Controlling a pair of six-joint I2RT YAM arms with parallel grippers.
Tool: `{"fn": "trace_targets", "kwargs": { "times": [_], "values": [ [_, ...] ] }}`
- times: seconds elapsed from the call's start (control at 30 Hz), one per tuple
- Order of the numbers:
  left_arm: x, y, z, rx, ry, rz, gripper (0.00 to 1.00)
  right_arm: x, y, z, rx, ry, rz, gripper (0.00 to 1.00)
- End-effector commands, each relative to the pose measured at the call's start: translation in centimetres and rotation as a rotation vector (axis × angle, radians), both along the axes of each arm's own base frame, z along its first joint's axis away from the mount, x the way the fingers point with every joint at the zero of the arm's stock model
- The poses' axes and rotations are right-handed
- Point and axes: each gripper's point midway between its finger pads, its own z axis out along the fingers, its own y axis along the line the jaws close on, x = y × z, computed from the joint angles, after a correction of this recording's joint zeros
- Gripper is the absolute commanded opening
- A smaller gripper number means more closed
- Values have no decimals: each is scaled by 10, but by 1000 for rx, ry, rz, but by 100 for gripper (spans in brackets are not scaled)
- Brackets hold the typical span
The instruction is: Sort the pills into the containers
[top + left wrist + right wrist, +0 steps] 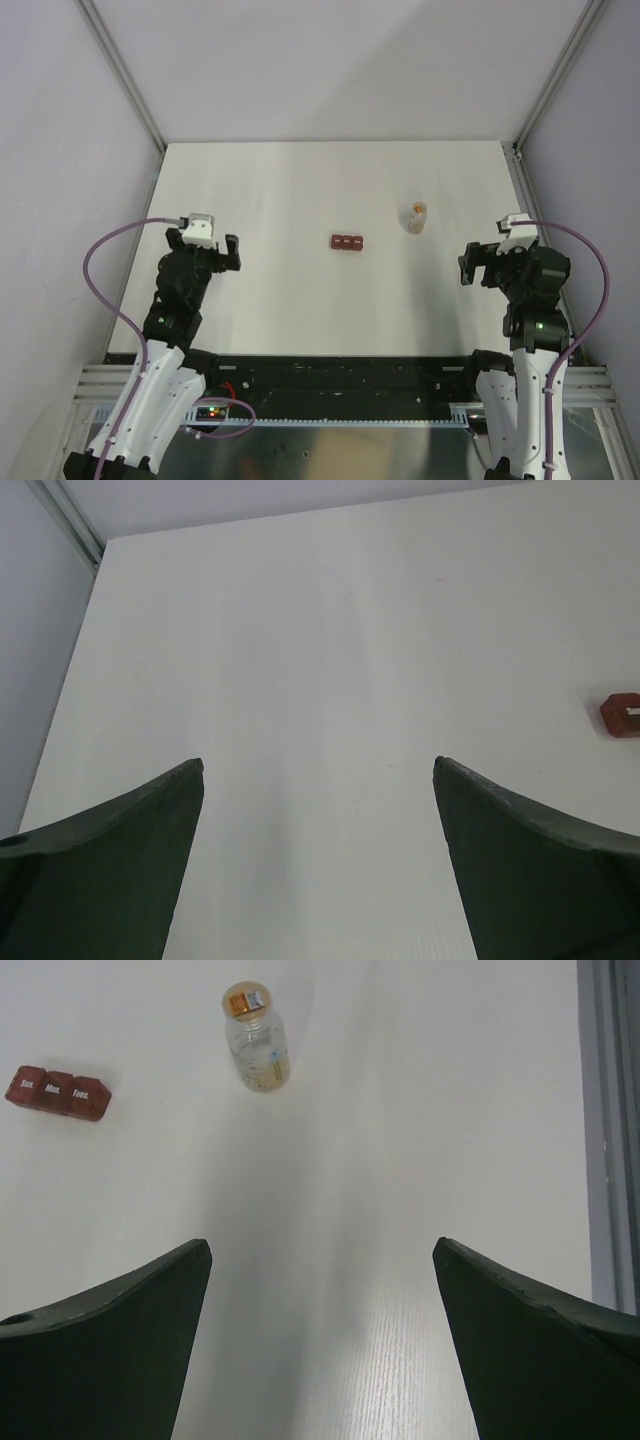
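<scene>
Hovering over the near part of a white table (280, 200) with the left gripper (318, 765) spread as wide as it goes, clasping nothing and touching nothing, only bare tabletop between its dark fingers (120, 860). Matching that on the other side with the right gripper (321, 1243), just as wide apart and just as empty. Lying further out, near the table's middle and well apart from both: the containers (57, 1092), a dark red strip of three compartments, lids down, white lettering on top, ahead and leftward of the right gripper, ahead and rightward of the left, with nothing in the way. Sitting to the right of the strip, slightly farther back and apart from it: a small clear vial (256, 1045) with an orange cap, holding the pills (265, 1077) as a yellowish-tan mass. Closing in the far side and both flanks: pale walls (300, 60).
</scene>
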Motion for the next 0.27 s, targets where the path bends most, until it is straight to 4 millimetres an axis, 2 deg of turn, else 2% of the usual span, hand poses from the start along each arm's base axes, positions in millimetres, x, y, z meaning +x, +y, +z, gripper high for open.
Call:
{"fn": "trace_targets", "kwargs": {
  "times": [0.0, 0.23],
  "values": [
    [-1, -7, 31, -74, -90, -30, 100, 4, 0, 4, 9, -16, -1, 100],
    [-8, -9, 35, -64, -118, -52, 100, 5, -3, 2, 0, -9, -12, 99]
  ]
}}
